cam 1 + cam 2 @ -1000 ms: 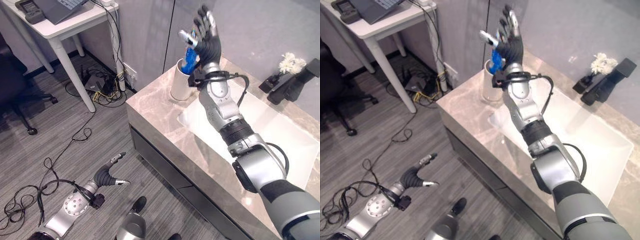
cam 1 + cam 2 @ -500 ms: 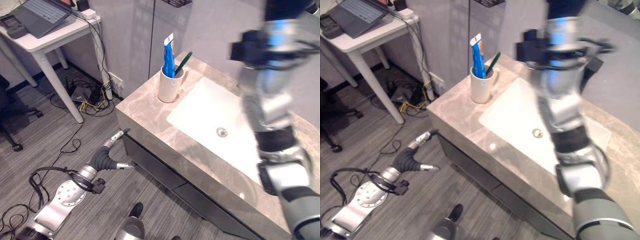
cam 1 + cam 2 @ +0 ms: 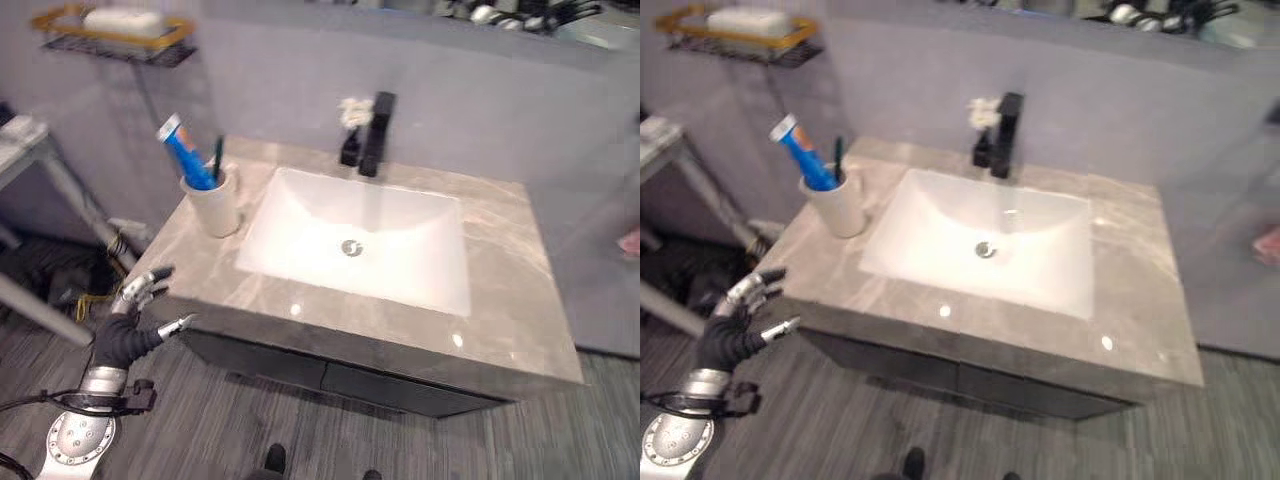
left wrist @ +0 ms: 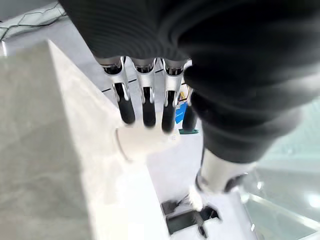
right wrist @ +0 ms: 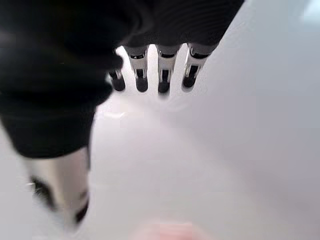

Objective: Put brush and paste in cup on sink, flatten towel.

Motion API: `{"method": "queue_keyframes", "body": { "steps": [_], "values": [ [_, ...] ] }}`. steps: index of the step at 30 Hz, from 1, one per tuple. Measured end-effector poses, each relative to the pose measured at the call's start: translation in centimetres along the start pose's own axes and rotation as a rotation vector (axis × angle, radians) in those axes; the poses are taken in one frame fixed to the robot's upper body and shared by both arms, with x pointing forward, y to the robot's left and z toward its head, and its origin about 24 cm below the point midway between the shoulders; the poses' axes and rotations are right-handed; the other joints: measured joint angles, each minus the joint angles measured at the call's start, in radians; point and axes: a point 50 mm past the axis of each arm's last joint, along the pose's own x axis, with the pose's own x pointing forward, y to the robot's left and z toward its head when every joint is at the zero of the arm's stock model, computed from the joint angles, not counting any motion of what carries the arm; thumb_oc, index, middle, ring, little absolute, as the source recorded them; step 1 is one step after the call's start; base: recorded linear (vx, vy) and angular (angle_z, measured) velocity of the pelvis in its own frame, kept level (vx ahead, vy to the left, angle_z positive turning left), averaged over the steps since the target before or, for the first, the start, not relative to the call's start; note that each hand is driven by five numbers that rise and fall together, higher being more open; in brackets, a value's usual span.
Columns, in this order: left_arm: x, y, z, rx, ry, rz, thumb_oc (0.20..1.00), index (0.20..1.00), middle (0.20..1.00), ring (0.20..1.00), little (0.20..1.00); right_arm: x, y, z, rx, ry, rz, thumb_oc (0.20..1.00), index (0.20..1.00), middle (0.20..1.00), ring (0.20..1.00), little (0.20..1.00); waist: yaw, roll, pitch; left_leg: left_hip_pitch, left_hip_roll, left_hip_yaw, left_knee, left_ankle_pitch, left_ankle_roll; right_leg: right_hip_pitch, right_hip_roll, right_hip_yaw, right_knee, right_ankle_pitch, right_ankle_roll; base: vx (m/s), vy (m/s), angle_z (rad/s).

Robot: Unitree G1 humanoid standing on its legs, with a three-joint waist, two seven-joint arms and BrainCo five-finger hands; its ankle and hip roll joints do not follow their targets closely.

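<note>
The blue paste [image 3: 183, 155] and the dark green brush [image 3: 217, 160] stood upright together in the white cup [image 3: 214, 203], which sat on the marble desk [image 3: 510, 320] just beside the basin of the sink [image 3: 352, 240], so that part of the task looked done. The left hand [image 3: 128, 325] hung just above the desk's front corner, fingers relaxed and holding nothing. The right hand [image 5: 155, 65] showed straight, empty fingers before a plain wall. A pink towel could be partly made out at the far right.

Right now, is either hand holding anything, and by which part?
Nothing held. Left hand hangs open beside the counter; right hand has straight, empty fingers. Brush and paste stand in cup.
</note>
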Motion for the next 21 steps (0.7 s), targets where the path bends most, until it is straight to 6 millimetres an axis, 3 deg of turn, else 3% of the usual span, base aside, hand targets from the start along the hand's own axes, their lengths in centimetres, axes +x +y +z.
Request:
{"method": "queue_keyframes", "body": {
  "steps": [2,4,6,8,10,13,15,16,17,18,19,21],
  "values": [
    [0.1,-0.5,-0.8,-0.025,0.034,-0.012,0.2,0.2,0.2,0.2,0.2,-1.7,0.1,-3.4,-0.033,0.162,0.016,1.0,1.0,1.0,1.0,1.0,-0.027,0.025,-0.007,0.011,0.0,0.016,0.0,0.0,0.0,0.002,-0.001,0.017,0.0,0.004,0.0,-0.02,0.007,-0.24],
    [0.7,-0.8,-0.7,-0.043,0.018,-0.015,0.2,0.2,0.2,0.2,0.2,-3.1,0.4,-6.7,-0.149,0.315,0.062,1.0,1.0,1.0,1.0,1.0,-0.031,0.026,-0.011,0.013,0.002,0.019,-0.001,-0.001,0.001,0.002,-0.001,0.019,0.0,0.004,0.001,-0.05,0.011,-0.08],
    [1.0,-1.0,-0.6,-0.068,0.01,-0.012,0.2,0.2,0.2,0.2,0.2,-6.1,-0.3,-11.4,-0.319,0.562,0.2,1.0,1.0,1.0,1.0,1.0,-0.025,0.026,-0.005,0.016,0.006,0.022,-0.001,-0.005,-0.001,0.0,-0.002,0.034,-0.007,0.003,0.004,-0.02,-0.007,-0.09],
    [0.6,-1.1,-1.0,-0.111,0.037,0.001,0.2,0.2,0.2,0.2,0.2,-9.1,-0.9,-13.6,-0.352,0.737,0.301,1.0,1.0,1.0,1.0,1.0,-0.025,0.029,-0.001,0.014,0.009,0.023,-0.004,-0.005,-0.001,-0.003,0.0,0.036,-0.008,0.004,0.0,-0.02,-0.005,-0.02],
    [0.7,-1.1,-1.1,-0.129,0.048,-0.002,0.2,0.2,0.2,0.2,0.2,-11.5,-0.3,-14.5,-0.415,0.807,0.44,1.0,1.0,1.0,1.0,1.0,-0.02,0.034,0.002,0.013,0.011,0.023,-0.004,-0.003,-0.003,-0.004,0.002,0.037,-0.009,0.006,-0.002,0.0,0.0,0.0],
    [0.9,-1.1,-1.2,-0.152,0.058,-0.01,0.2,0.2,0.2,0.2,0.2,-16.3,2.1,-14.8,-0.425,0.888,0.744,1.0,1.0,1.0,1.0,1.0,-0.014,0.042,0.011,0.018,0.015,0.033,-0.004,-0.003,-0.004,-0.004,0.005,0.043,-0.009,0.01,-0.007,0.0,0.011,-0.08],
    [1.1,-1.1,-1.2,-0.179,0.054,-0.004,0.2,0.2,0.2,0.2,0.2,-18.6,3.9,-14.2,-0.466,0.813,0.97,1.0,1.0,1.0,1.0,1.0,-0.002,0.045,0.015,0.028,0.019,0.048,-0.002,-0.002,-0.002,-0.004,0.009,0.059,-0.009,0.017,-0.01,0.01,0.017,-0.19],
    [1.2,-1.2,-1.3,-0.196,0.055,0.002,0.2,0.2,0.2,0.2,0.2,-20.7,5.5,-13.4,-0.47,0.77,1.134,1.0,1.0,1.0,1.0,1.0,0.004,0.06,0.019,0.031,0.019,0.052,-0.002,-0.003,0.0,-0.002,0.01,0.064,-0.009,0.018,-0.011,0.03,0.015,-0.18],
    [1.2,-1.4,-1.3,-0.216,0.052,0.011,0.2,0.2,0.2,0.2,0.2,-21.4,6.1,-13.1,-0.46,0.763,1.178,1.0,1.0,1.0,1.0,1.0,0.004,0.07,0.021,0.03,0.018,0.054,-0.002,-0.002,-0.001,-0.003,0.009,0.066,-0.009,0.018,-0.011,0.03,0.01,-0.06],
    [1.3,-1.5,-1.5,-0.223,0.064,0.005,0.2,0.2,0.2,0.2,0.2,-23.4,8.1,-11.7,-0.535,0.642,1.353,1.0,1.0,1.0,1.0,1.0,0.023,0.085,0.017,0.03,0.02,0.052,-0.001,-0.002,-0.003,-0.003,0.011,0.064,-0.009,0.019,-0.013,0.0,0.0,0.0],
    [1.3,-1.5,-1.6,-0.223,0.07,0.0,0.2,0.2,0.2,0.2,0.2,-23.9,8.7,-11.2,-0.534,0.617,1.388,1.0,1.0,1.0,1.0,1.0,0.028,0.088,0.014,0.031,0.02,0.052,-0.001,-0.001,-0.003,-0.002,0.011,0.064,-0.009,0.02,-0.013,0.02,0.006,0.06],
    [1.8,-1.6,-1.6,-0.225,0.065,0.001,0.2,0.2,0.2,0.2,0.2,-25.6,10.6,-9.2,-0.601,0.374,1.579,1.0,1.0,1.0,1.0,1.0,0.037,0.091,0.013,0.025,0.02,0.041,-0.002,-0.001,-0.003,0.001,0.014,0.047,-0.009,0.019,-0.014,0.04,0.01,0.16]
  ]
}}
